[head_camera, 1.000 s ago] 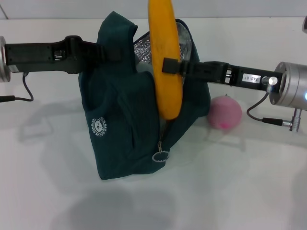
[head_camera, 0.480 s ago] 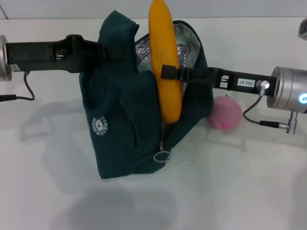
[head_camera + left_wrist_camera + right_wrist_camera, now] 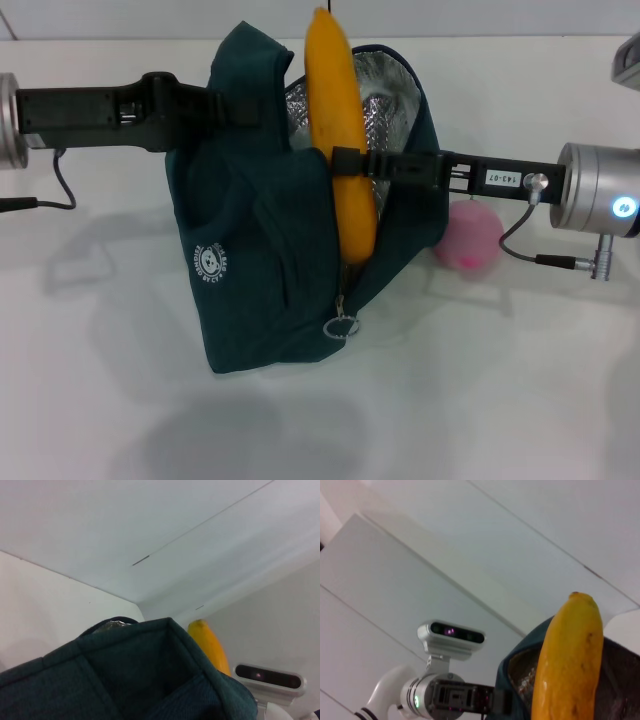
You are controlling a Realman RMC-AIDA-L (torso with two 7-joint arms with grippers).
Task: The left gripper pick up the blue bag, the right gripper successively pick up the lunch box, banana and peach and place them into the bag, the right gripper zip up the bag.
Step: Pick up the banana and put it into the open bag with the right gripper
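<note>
From head cam: my right gripper (image 3: pixel 345 163), jaws clamped on the banana (image 3: pixel 338 120), holds it upright over the open blue bag (image 3: pixel 260 270); my left gripper (image 3: pixel 225 108) pinches the bag's top. Next, I reckon: lower, release. Peach (image 3: pixel 470 238) waits on white counter (image 3: pixel 500 400). Wrist cams: ceiling, walls.

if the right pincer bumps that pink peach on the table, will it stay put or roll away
The peach looks round like a ball and rests on the smooth white table, so it would probably roll. The blue bag stands close beside it and might stop it on that side. It looks small, so likely light.
</note>
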